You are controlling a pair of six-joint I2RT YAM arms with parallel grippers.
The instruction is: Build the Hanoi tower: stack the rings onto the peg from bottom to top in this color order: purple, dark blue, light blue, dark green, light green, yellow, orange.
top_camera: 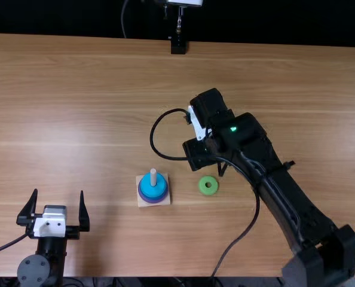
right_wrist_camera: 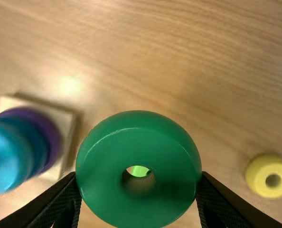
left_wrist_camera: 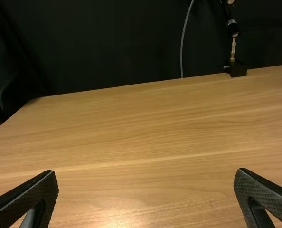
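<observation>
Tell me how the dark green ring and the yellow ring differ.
The dark green ring is held in the right tool; the yellow ring lies on the table. One is dark green, the other yellow. Both are round with a central hole.

Toward the near edge of the counter, in the right wrist view, the dark green ring mostly hides the light green ring; the light blue ring is blurred, cut off.
</observation>
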